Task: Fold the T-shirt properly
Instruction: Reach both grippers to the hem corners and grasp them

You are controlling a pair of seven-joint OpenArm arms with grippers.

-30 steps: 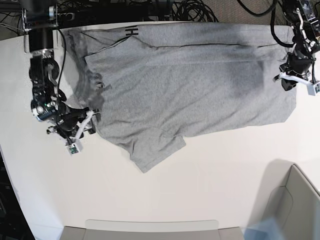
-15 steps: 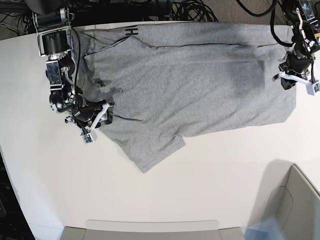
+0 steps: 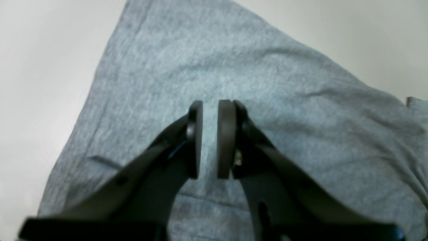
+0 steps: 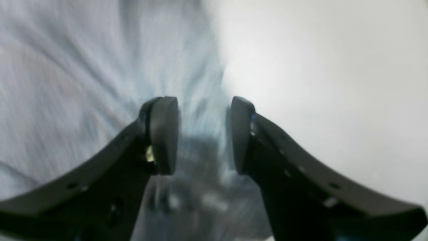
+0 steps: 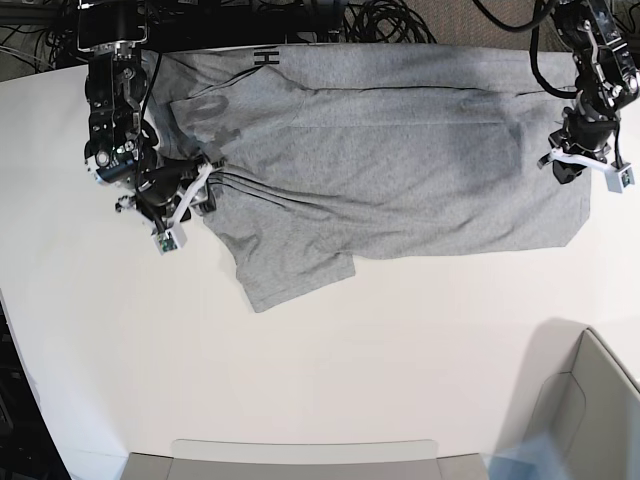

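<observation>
From my station, farthest from me the white table (image 5: 330, 380) lies bare, with a pale grey bin (image 5: 590, 400) at its far left corner. Nearer me, the T-shirt (image 5: 400, 160) lies spread across the near half of the table, one sleeve (image 5: 295, 275) pointing toward the far edge and black lettering (image 5: 265, 60) showing at the near edge. At the shirt's right end my right gripper (image 5: 190, 195) hovers over bunched cloth; its wrist view shows the jaws standing well apart over the fabric's edge, nothing clamped. At the shirt's left end my left gripper (image 5: 585, 165) hovers at the hem; its jaws leave only a narrow gap, with grey cloth showing behind, and I cannot tell whether they pinch anything.
</observation>
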